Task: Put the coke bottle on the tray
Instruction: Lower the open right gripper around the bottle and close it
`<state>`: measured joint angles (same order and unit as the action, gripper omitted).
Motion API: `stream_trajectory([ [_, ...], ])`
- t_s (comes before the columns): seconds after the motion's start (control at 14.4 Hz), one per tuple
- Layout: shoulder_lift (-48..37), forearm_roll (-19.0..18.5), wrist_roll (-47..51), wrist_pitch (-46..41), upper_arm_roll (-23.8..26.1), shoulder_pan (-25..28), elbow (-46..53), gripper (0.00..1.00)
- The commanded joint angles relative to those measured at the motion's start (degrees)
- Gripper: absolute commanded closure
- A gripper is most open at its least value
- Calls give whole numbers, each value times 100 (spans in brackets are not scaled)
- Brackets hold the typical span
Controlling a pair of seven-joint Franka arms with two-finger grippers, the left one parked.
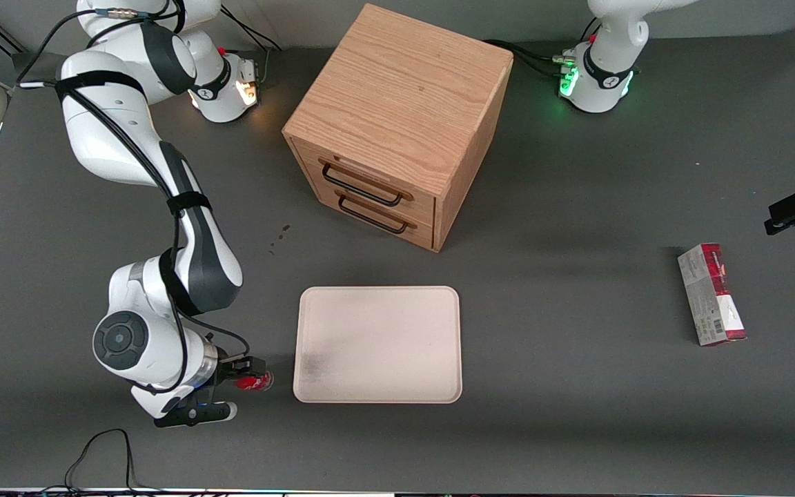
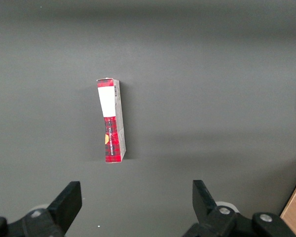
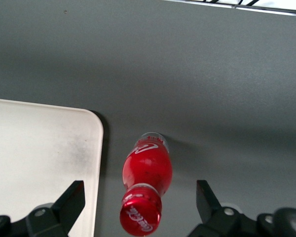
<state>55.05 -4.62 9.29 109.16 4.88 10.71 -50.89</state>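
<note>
The coke bottle [image 1: 257,381] is tiny, with a red cap, red label and clear base. It stands on the grey table just beside the tray's [image 1: 377,345] corner that is nearest the front camera, toward the working arm's end. In the right wrist view the bottle [image 3: 147,173] shows cap-up next to the cream tray's rounded corner [image 3: 39,148]. My right gripper [image 1: 241,386] hangs over the bottle. It is open [image 3: 139,197]: the fingers stand wide on either side of the cap and touch nothing. The tray holds nothing.
A wooden drawer cabinet [image 1: 397,124] with two black handles stands farther from the front camera than the tray. A red-and-grey carton [image 1: 711,293] lies toward the parked arm's end and also shows in the left wrist view [image 2: 111,121]. A black cable [image 1: 101,449] loops near the table's front edge.
</note>
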Motion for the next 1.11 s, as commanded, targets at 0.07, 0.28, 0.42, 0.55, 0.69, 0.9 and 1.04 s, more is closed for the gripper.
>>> stream_trajectory([
  [0.07,-3,-118,143,-123,4,19,88,24],
  [0.28,-3,-126,117,-132,4,19,88,77],
  [0.42,-3,-126,108,-237,4,19,88,99],
  [0.55,-12,-126,99,-307,4,10,97,100],
  [0.69,-64,-126,91,-421,4,10,106,100],
  [0.9,-196,-205,73,-842,-5,10,158,100],
  [1.04,-485,-206,73,-1185,4,10,167,100],
])
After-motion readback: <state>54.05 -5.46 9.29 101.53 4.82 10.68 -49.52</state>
